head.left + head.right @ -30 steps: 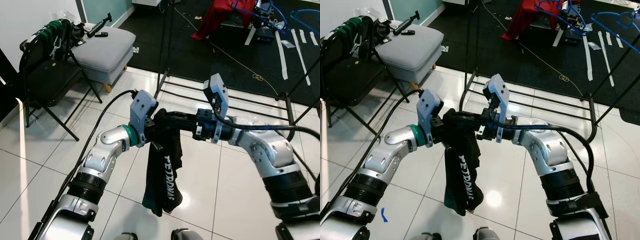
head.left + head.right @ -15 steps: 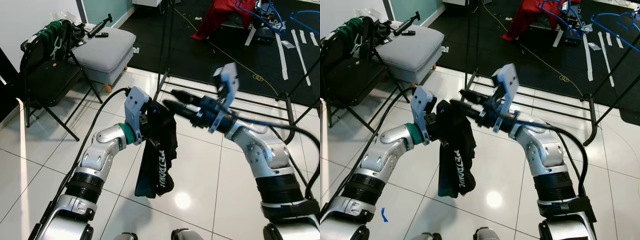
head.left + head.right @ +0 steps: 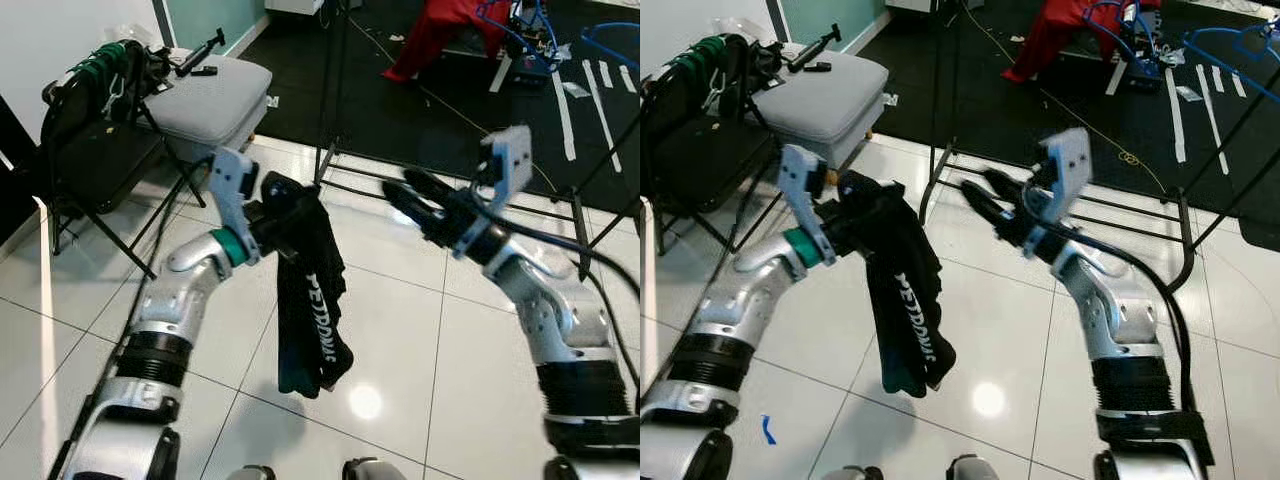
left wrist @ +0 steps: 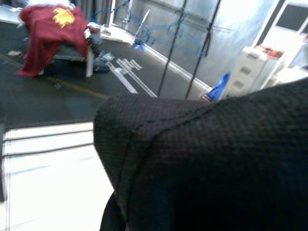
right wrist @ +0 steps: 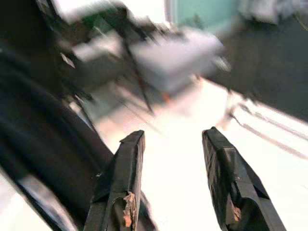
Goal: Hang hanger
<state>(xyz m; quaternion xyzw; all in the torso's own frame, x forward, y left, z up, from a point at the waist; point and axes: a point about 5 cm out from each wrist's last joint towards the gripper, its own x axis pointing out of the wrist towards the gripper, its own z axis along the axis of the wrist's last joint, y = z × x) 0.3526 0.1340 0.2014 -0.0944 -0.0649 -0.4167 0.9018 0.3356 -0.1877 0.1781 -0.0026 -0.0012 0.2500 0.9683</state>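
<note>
A black garment (image 3: pixel 308 300) with white lettering hangs from my left gripper (image 3: pixel 268 212), which is raised at chest height and shut on its top. The cloth covers the fingers, and no hanger can be made out under it. In the left wrist view the black garment (image 4: pixel 216 163) sits right before the camera. My right gripper (image 3: pixel 405 190) is open and empty, a short way to the right of the garment and apart from it. Its fingers (image 5: pixel 120 183) stand spread in the right wrist view.
A black clothes rack has its base bars (image 3: pixel 470 205) on the tiles ahead and an upright pole (image 3: pixel 325 80). Blue hangers (image 3: pixel 605 30) and a red cloth (image 3: pixel 430 35) lie at the far right. A folding chair (image 3: pixel 90 150) and a grey ottoman (image 3: pixel 215 95) stand to the left.
My right gripper has let go of the garment's top, opened and drawn away to the right. The left arm has swung the garment up and to the left.
</note>
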